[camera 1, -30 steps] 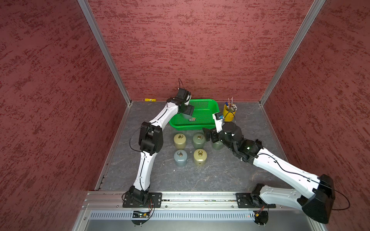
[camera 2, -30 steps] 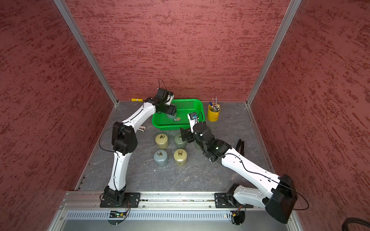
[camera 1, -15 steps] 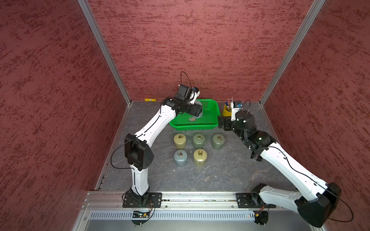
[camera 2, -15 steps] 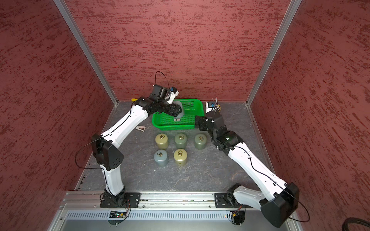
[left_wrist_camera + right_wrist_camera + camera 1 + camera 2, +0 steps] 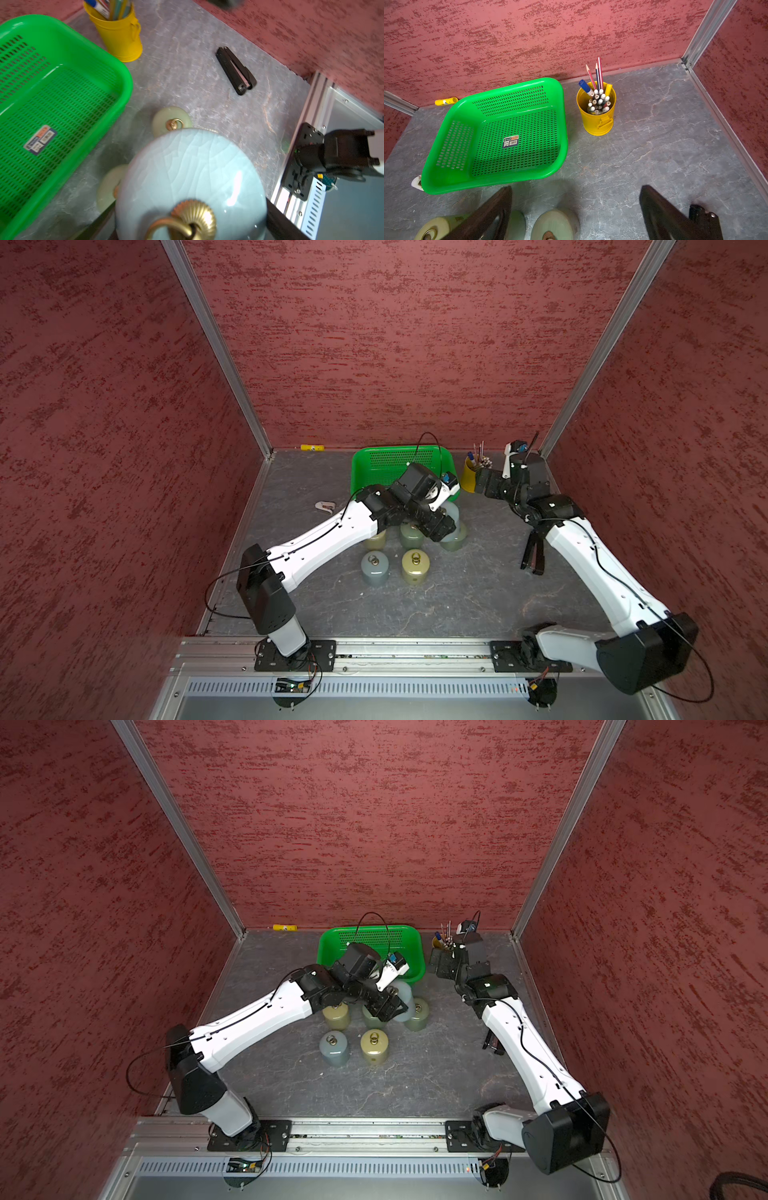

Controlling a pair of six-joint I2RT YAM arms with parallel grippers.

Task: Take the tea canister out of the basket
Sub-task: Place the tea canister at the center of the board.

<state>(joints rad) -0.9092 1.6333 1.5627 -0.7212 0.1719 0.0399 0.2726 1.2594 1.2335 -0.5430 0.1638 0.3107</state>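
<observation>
The green basket point(image 5: 374, 464) point(image 5: 332, 946) stands at the back of the table, and the right wrist view shows it point(image 5: 564, 124) with only a label on its floor. A pale blue tea canister point(image 5: 187, 166) point(image 5: 452, 515) point(image 5: 402, 997) with a brass ring hangs outside the basket, just in front of its near right corner point(image 5: 124, 83). My left gripper point(image 5: 191, 218) point(image 5: 442, 526) point(image 5: 390, 1006) is shut on it. My right gripper point(image 5: 575, 207) point(image 5: 482, 483) point(image 5: 440, 965) stands open and empty to the right of the basket.
Several canisters point(image 5: 414, 566) point(image 5: 332, 1048) stand in rows on the table in front of the basket, some right under the held one. A yellow pen bucket point(image 5: 597, 118) point(image 5: 469, 475) sits right of the basket. A black stapler point(image 5: 235, 70) point(image 5: 534, 549) lies further right.
My left gripper lifted the tea canister out of the basket and carried it forward and right, over the rows of canisters. My right arm drew back from the canisters toward the pen bucket.
</observation>
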